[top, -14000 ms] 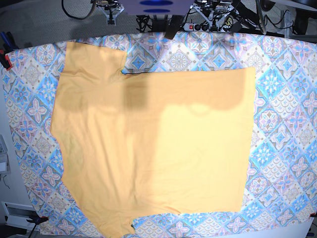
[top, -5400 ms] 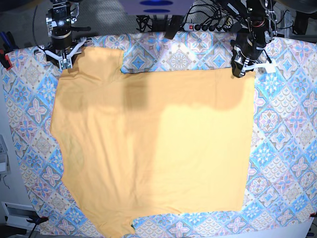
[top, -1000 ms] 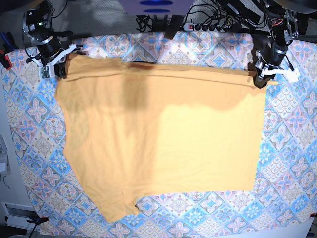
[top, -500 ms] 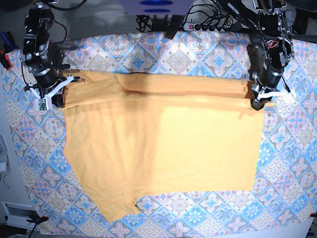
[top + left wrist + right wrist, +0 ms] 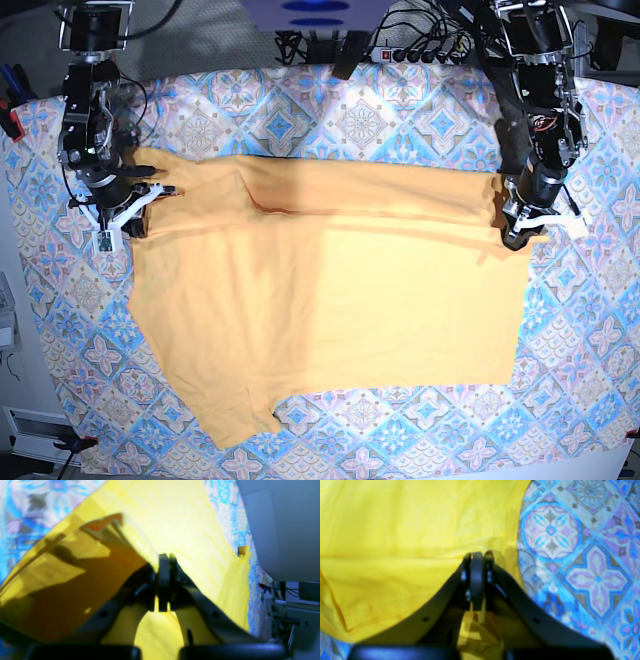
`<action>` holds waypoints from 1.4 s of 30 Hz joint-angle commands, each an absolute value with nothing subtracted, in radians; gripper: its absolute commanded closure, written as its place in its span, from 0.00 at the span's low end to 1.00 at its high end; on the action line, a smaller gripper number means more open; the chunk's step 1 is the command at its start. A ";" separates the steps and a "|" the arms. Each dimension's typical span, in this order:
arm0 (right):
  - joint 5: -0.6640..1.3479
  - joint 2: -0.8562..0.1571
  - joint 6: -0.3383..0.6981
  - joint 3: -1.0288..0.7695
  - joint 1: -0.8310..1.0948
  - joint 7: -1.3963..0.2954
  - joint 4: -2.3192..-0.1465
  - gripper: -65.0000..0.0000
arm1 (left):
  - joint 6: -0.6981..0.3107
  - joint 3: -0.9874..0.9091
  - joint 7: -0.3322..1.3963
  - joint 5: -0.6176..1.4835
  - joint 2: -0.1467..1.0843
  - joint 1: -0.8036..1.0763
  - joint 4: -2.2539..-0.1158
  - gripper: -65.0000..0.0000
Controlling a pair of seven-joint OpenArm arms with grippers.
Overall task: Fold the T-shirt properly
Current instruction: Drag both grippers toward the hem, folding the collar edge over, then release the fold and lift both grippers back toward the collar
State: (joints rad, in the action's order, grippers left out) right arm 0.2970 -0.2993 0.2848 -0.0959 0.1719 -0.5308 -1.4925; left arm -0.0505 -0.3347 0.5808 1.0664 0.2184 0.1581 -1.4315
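Both grippers [image 5: 520,238] higher, T-shirt [image 5: 330,300] pinched.

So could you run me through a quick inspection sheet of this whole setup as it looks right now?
Surface: tablecloth with a blue and pink tile pattern, covering the table.
Job's things: yellow-orange T-shirt lying spread out, its far edge lifted and partly folded toward the near side.
Clutter: nothing seen on the cloth besides the shirt.
End effectors: left end effector shut on the T-shirt's far corner; right end effector shut on the T-shirt at the opposite far corner.
Cables: a few cables at the left and near edges.
Surroundings: red clamps at the table edges.
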 commanded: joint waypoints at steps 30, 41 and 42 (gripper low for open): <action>0.306 -0.317 0.278 -0.097 0.298 -0.387 -1.573 0.77 | -0.064 -0.314 0.570 1.021 0.232 0.199 -1.429 0.59; 0.305 -0.320 0.278 -0.102 0.484 -0.389 -1.649 0.77 | -0.056 -0.318 0.570 1.145 0.232 0.358 -1.489 0.58; 0.305 -0.320 0.278 -0.101 0.495 -0.389 -1.649 0.77 | -0.056 -0.318 0.570 1.167 0.232 0.371 -1.489 0.58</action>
State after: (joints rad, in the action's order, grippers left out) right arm 0.2962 -0.3050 0.2768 -0.0952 0.4942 -0.4149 -1.6253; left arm -0.0410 -0.3126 0.5812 1.1526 0.2192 0.3695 -1.4693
